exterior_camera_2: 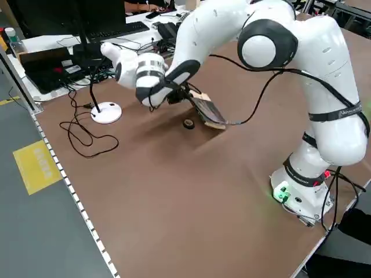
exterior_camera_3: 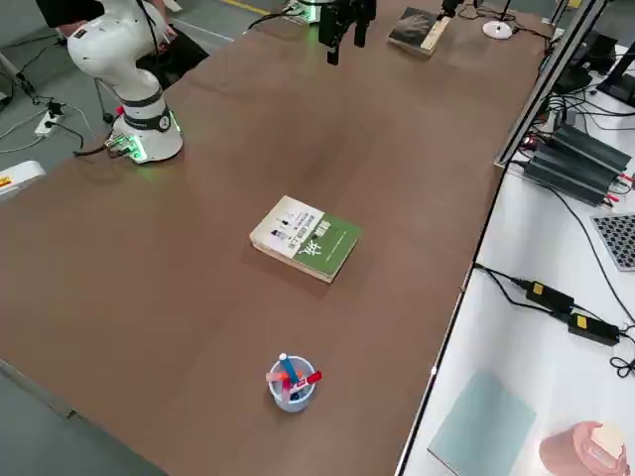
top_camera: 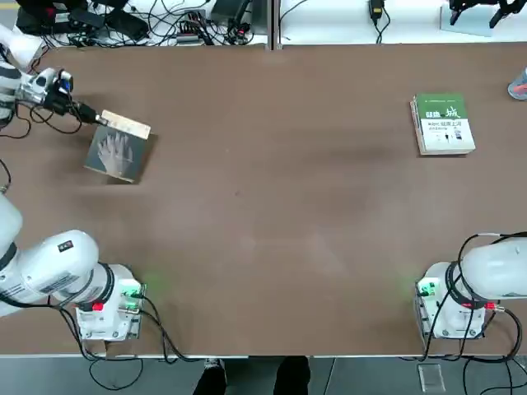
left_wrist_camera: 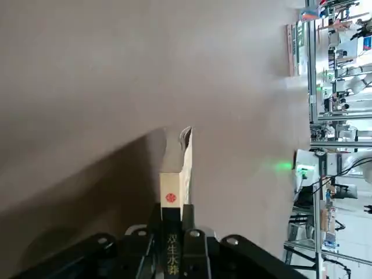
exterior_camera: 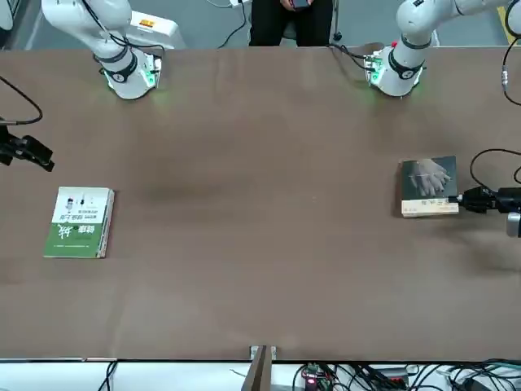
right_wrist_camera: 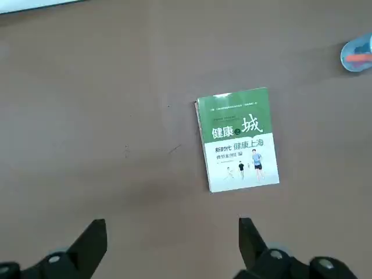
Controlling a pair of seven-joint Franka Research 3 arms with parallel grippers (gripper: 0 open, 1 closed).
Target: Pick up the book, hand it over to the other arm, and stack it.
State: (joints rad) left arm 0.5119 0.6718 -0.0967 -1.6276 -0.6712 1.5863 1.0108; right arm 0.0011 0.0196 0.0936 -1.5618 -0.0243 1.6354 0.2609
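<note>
The left gripper (top_camera: 97, 118) is clamped on the spine edge of the grey paperback book (top_camera: 120, 152), holding it tilted above the desk (top_camera: 272, 222). The right gripper (right_wrist_camera: 171, 244) hangs spread apart over the green-and-white book (top_camera: 443, 123).

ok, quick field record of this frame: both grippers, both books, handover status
left gripper: shut on the spine edge of the small dark grey-brown paperback book, far left of the brown table
book pose: tilted, gripped edge raised
right gripper: open, empty, above the table
green-and-white book: flat, far right
cup of pens: right edge
handover: not yet done
</note>
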